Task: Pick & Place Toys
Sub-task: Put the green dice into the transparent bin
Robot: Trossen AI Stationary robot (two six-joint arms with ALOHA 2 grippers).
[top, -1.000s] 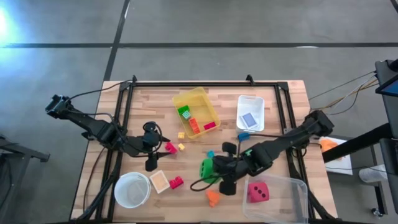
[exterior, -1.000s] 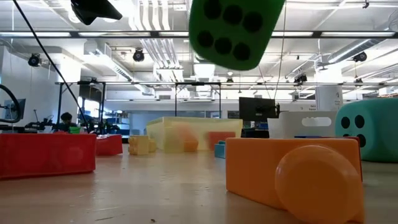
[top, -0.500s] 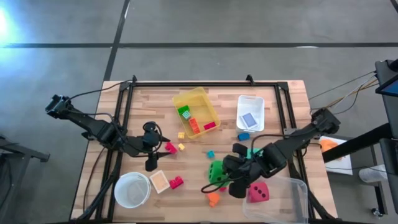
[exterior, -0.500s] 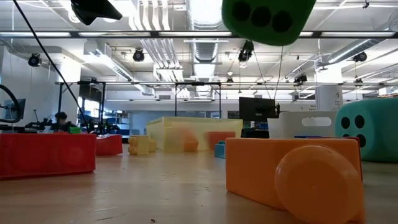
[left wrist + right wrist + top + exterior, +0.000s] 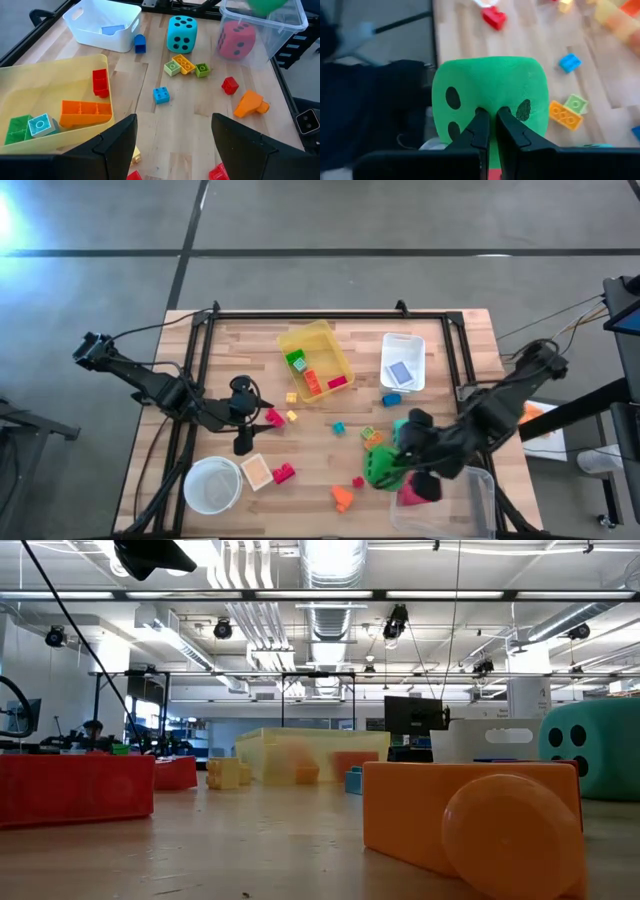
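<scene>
1. Right claw (image 5: pixel 385 470): closed, pinching the green die (image 5: pixel 379 467), which is carried above the table (image 5: pixel 440 330) beside the clear bin (image 5: pixel 478 485).
2. Left claw (image 5: pixel 243 442): held partly open, empty, parked near the white bowl (image 5: pixel 212 485).
3. Done: pink die (image 5: pixel 236 41) lies in the clear bin; several blocks are seen in the yellow bin (image 5: pixel 316 360).
4. Left: teal die (image 5: pixel 181 34), orange block (image 5: pixel 342 498) and scattered blocks remain on the table.
5. Right wrist view alone shows the pinch; the low view misses the right claw.
</scene>
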